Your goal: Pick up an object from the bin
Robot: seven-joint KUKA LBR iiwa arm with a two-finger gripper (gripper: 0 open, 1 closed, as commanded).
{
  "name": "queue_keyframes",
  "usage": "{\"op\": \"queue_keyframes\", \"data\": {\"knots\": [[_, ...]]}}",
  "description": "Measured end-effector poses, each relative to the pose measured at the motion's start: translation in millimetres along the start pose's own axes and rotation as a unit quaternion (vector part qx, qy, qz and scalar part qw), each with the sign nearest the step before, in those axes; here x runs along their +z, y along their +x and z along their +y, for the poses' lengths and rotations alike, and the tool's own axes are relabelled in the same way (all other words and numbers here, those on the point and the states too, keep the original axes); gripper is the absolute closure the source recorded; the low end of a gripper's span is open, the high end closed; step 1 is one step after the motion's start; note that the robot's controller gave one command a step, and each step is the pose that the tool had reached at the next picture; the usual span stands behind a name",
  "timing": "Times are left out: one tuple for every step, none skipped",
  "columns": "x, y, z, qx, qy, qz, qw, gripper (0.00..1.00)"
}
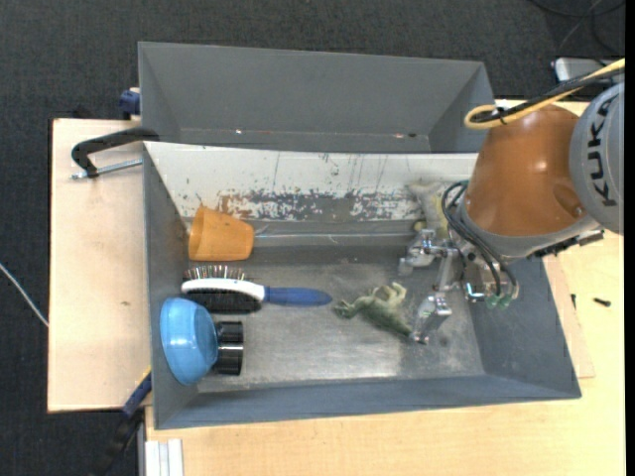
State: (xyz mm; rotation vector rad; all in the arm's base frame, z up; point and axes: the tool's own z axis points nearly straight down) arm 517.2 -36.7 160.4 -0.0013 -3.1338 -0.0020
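Orange wrist cover (521, 172) rides highest, up and right of the green toy figure (377, 310), cables looped beneath it. Gripper (429, 315) is low in the grey bin (298, 87), its tip just beside the figure's right end; contact unclear, and whether the jaws are apart or together cannot be told. The figure lies flat on the bin floor, right of centre. To its left: a brush (253, 294) with white head and blue handle pointing toward it. Further left, an orange cup (220, 234) on its side, a blue bowl (189, 338) and a black cylinder (229, 346) touching the bowl. All but the brush well apart from the figure; nothing lies over it
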Motion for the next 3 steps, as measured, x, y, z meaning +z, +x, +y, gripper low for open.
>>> {"op": "queue_keyframes", "data": {"knots": [[71, -5.8, 10, -0.09, 0.0, -0.0015, 0.9959, 0.0], [68, -7.4, 11, -0.091, 0.0, -0.0046, 0.9959, 1.0], [-61, -12.1, -18, -0.082, 0.002, -0.0109, 0.9966, 1.0]]}}
